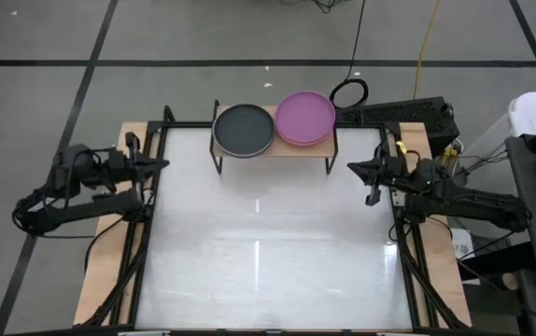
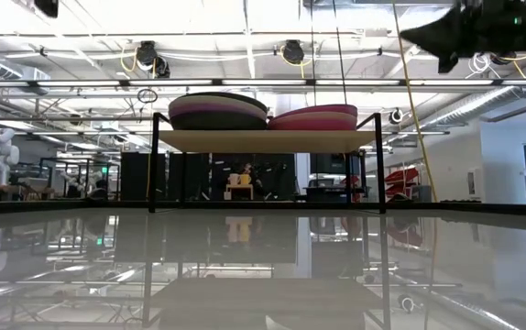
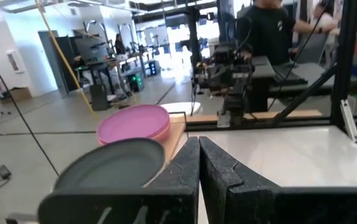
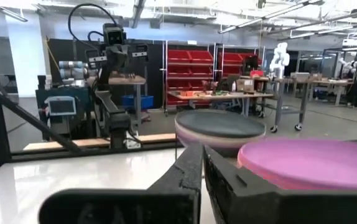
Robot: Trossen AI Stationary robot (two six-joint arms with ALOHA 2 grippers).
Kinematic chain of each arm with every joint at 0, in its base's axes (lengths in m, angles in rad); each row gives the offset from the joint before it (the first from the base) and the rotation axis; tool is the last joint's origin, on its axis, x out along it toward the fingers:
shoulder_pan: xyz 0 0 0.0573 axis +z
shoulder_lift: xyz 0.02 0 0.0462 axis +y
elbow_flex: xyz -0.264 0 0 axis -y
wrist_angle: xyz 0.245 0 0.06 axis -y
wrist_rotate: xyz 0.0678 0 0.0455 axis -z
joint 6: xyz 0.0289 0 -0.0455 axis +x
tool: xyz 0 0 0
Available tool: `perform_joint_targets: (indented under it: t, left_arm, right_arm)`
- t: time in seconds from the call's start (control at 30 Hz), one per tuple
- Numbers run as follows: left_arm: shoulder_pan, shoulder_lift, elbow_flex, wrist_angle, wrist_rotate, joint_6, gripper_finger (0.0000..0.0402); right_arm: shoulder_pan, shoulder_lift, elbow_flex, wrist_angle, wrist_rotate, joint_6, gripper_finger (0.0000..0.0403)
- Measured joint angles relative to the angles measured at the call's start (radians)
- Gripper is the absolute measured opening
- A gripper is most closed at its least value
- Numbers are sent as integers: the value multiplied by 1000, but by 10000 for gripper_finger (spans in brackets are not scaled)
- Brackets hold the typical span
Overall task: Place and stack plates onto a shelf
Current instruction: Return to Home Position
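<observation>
Every plate in view lies on the shelf (image 1: 296, 149), which stands at the middle of the tabletop's (image 1: 268, 252) far edge. The shelf carries two stacks side by side. The one toward its left end is topped by the dark grey-black plate (image 1: 244, 129), and the one toward its right end by the magenta plate (image 1: 305, 118). In the low view the dark-topped stack (image 2: 217, 111) rises a little higher than the magenta-topped stack (image 2: 316, 117), and their rims look close to touching. I cannot tell how many plates each holds.

The left claw (image 1: 162, 165) hangs over the tabletop's left edge, toward the far left corner. Its wrist view shows the fingers (image 3: 185, 171) pressed together on nothing. The right claw (image 1: 354, 169) sits opposite it over the right edge, also together and empty. Both are well apart from the shelf.

The stacking looks finished, so what remains is bringing the arms to rest. Each arm would do best to draw outward and back along its own edge, away from the shelf. Neither should sweep across the far edge, where the thin legs and plate rims could be caught. With the claws shut, no finger sticks out to snag. The arms need enough height to clear the tabletop's side frames. An unhurried pace is safest, since the plates rest loose and a knock to the shelf could slide the taller stack.
</observation>
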Motion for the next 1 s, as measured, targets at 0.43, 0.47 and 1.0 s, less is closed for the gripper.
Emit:
perform_joint_targets:
  t: [0.43, 0.47, 1.0]
  left_arm:
    - [-3, -187, -187, 60, 28, -79, 3]
    - [-3, -194, -205, 54, 31, -81, 3]
    - [-3, -202, -561, 547, 112, -167, 3]
  right_arm:
    - [4, -101, -99, 9, -54, 47, 0]
    - [7, -107, -99, -1, -56, 47, 0]
    - [40, -117, -257, 104, -48, 48, 0]
